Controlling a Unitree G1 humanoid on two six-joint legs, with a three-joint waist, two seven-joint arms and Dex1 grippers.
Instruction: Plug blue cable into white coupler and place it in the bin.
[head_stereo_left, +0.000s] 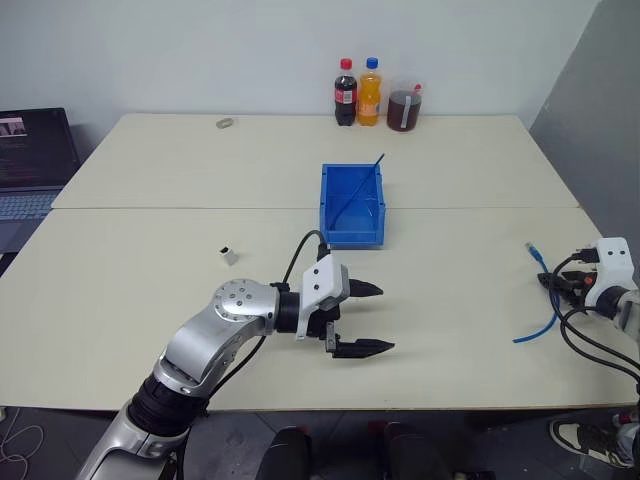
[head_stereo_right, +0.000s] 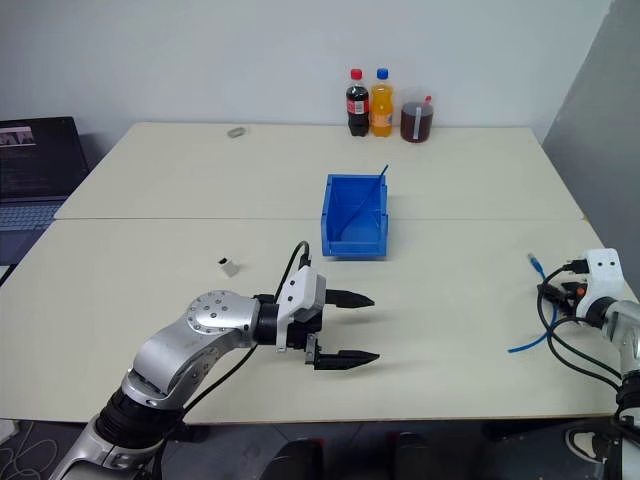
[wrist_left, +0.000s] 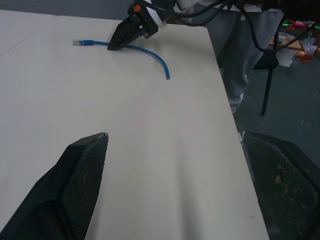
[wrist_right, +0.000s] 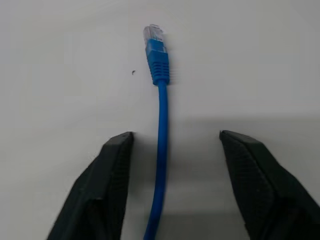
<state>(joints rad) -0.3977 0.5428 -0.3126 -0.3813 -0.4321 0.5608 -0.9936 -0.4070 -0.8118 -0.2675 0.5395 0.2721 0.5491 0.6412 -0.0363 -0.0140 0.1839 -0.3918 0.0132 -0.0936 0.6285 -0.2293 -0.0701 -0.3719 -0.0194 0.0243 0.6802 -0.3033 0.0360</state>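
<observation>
Task barely begun, we judged: nothing plugged, nothing binned. Right pincer (wrist_right: 170, 185) stood half-wide, blue cable (wrist_right: 160, 150) running between its fingers on table (head_stereo_left: 150, 290), apparently not yet clamped. Left pincer (head_stereo_left: 365, 320) hung wide, empty, well apart from white coupler (head_stereo_left: 229, 255) and from bin (head_stereo_left: 352, 238) beyond it. Right wrist view gave us clear plug ahead of fingertips; head views gave us coupler and bin, plus dark-blue strand (head_stereo_left: 362, 188) already in bin.

Light-blue cable (wrist_right: 160, 145) with clear plug, bright blue bin (head_stereo_left: 352, 206), white coupler (head_stereo_left: 229, 255).
</observation>
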